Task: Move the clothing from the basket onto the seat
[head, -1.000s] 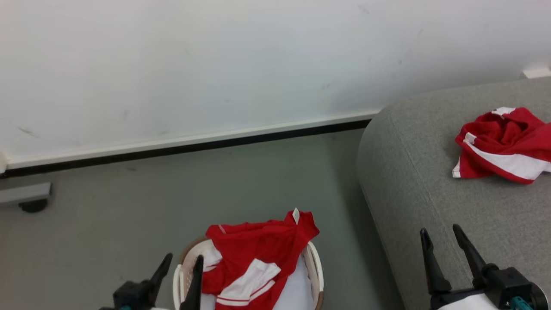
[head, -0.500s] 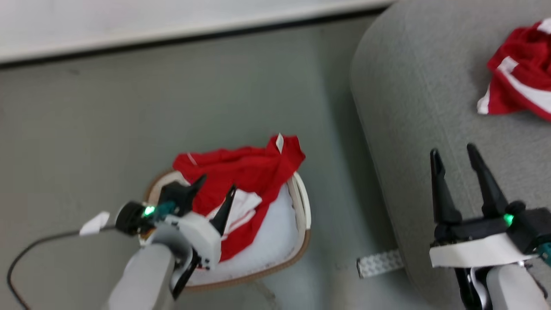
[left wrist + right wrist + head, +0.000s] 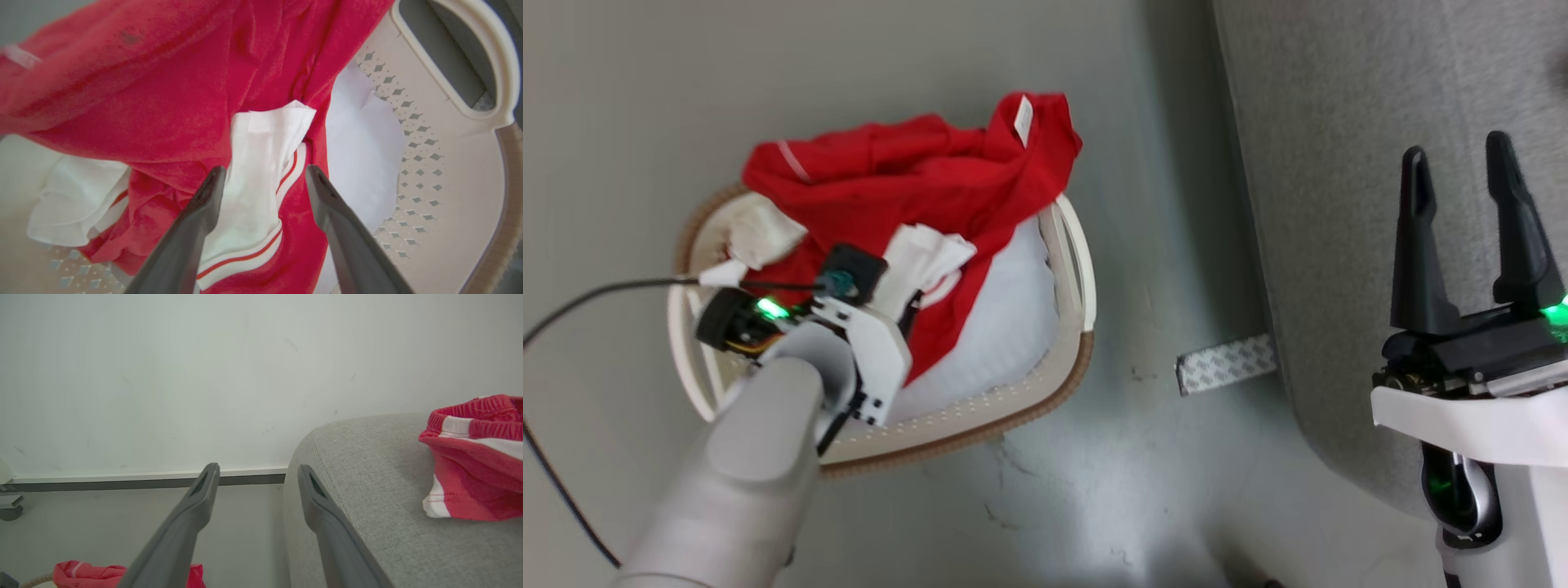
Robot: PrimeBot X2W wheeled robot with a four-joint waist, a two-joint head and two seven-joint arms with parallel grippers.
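Hovering over the basket [image 3: 449,163], left gripper [image 3: 265,168] spread wide, nothing held. Clothing [image 3: 163,94] heaped in the basket straight ahead of the fingertips. Its white sleeve [image 3: 253,204] lies between the two fingers, long axis running along them. Pale pad [image 3: 367,134] just beyond the right-hand finger. Right gripper [image 3: 1456,147] spread too, empty, over the seat [image 3: 1323,163], well apart from the clothing; left arm nearer. Basket stands on grey floor [image 3: 890,65] beside the seat.

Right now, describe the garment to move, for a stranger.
Beside the large grey fabric sofa stands an oval cream plastic basket. The bright red fabric garment heaped in it, showing a small white tag, is it; the other red garment lies on the sofa.
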